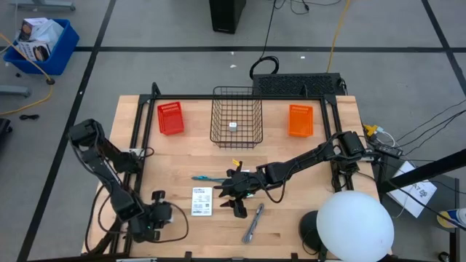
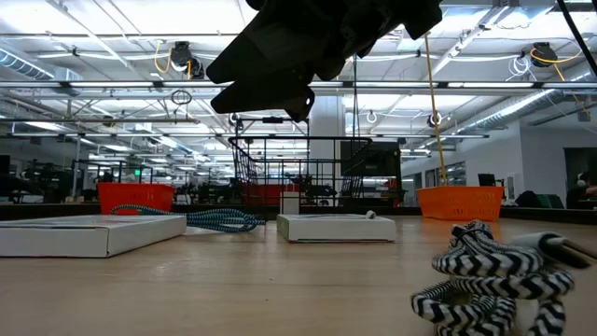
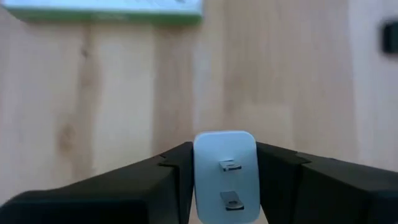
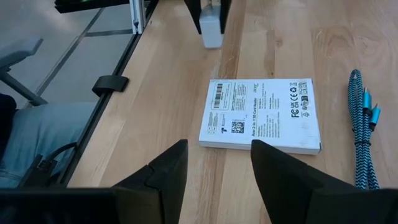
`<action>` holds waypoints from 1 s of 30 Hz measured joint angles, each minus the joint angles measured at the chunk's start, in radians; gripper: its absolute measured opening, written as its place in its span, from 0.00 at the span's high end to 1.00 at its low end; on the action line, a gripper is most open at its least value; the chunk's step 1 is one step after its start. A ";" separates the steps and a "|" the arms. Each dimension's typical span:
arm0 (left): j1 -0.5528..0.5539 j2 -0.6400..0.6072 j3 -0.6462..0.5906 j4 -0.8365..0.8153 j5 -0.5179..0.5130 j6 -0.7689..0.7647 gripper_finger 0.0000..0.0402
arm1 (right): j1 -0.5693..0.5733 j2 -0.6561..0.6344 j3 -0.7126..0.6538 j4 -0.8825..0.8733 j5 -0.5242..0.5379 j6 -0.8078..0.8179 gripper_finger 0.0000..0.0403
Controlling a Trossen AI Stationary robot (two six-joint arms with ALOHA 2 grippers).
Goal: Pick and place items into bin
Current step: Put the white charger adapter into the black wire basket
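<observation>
- The black wire basket bin [image 1: 237, 116] held one small white cube [image 1: 233, 126]; other items lay in front of it on the wooden table [image 1: 306, 164], so most work remained.
- The flat white printed box [image 4: 261, 115] lay before the bin, table edge well away from it.
- The teal braided cable [image 4: 362, 124] lay beside that box.
- The right gripper [image 4: 214, 165] hovered spread over the box.
- The left gripper [image 3: 225, 186] pinched a white plug adapter [image 3: 225, 174] at the table's near edge.

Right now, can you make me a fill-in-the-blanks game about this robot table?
The left gripper is shut on a small ___ charger.
The red bin and the orange bin stand on either side of the wire ___.
The right gripper hangs ___ above the white packet.
Missing words: white, basket, open.
</observation>
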 joint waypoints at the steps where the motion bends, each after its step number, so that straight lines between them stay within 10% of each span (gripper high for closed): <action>1: 0.014 -0.001 0.000 0.000 -0.010 0.003 0.68 | 0.000 0.000 0.000 0.000 0.000 0.000 0.58; 15: 0.211 -0.056 0.000 -0.011 -0.138 0.165 0.68 | 0.000 0.000 0.000 0.000 -0.001 0.000 0.58; 30: 0.429 -0.491 0.000 0.082 -0.443 0.467 0.66 | 0.028 -0.108 -0.005 -0.006 0.082 -0.078 0.59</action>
